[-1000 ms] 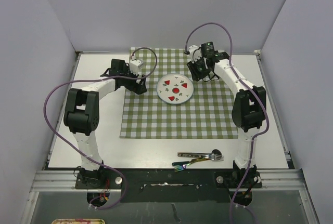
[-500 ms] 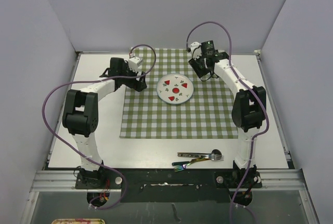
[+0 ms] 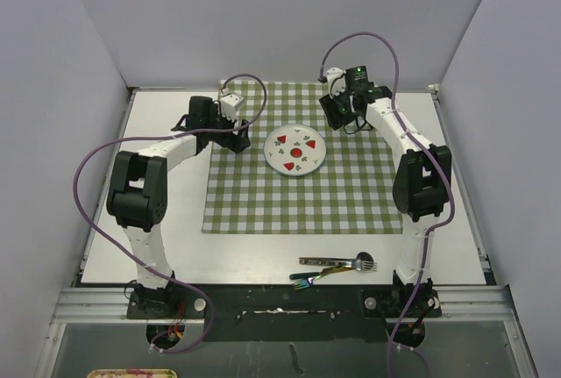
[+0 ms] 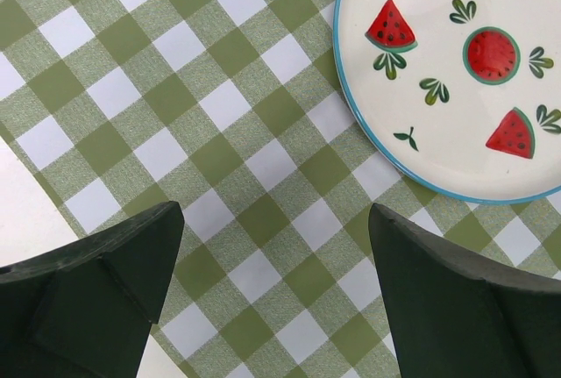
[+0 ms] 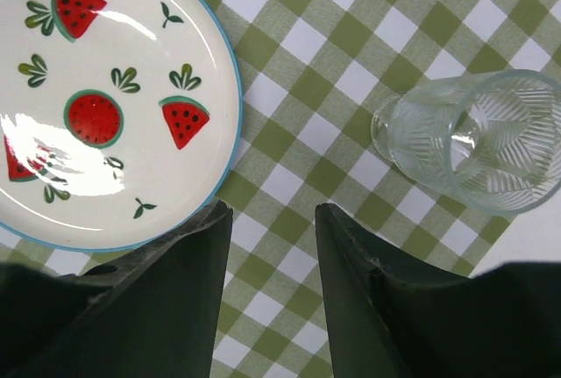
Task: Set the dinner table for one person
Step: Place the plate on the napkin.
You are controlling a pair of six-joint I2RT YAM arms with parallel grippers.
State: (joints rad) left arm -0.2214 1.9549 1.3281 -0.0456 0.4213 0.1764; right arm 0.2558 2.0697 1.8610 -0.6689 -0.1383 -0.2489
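The white dinner table (image 3: 166,220) carries a green-and-white checked cloth (image 3: 289,198). A white plate with watermelon pictures (image 3: 295,150) lies on the cloth's far half. It also shows in the left wrist view (image 4: 456,80) and in the right wrist view (image 5: 105,106). A clear ribbed glass (image 5: 478,141) stands upright near the cloth's far right corner; in the top view my right arm hides it. My left gripper (image 4: 273,216) is open and empty over the cloth's left edge, left of the plate. My right gripper (image 5: 273,210) is open and empty above the cloth, between plate and glass.
A silver fork (image 3: 340,263) and an iridescent piece of cutlery (image 3: 314,278) lie on the bare table near the front edge, right of centre. Grey walls enclose the table on three sides. Purple cables loop off both arms.
My right gripper has drawn back towards the far edge, away from the plate. My left gripper has shifted slightly towards the far side. Plate and cutlery have not moved.
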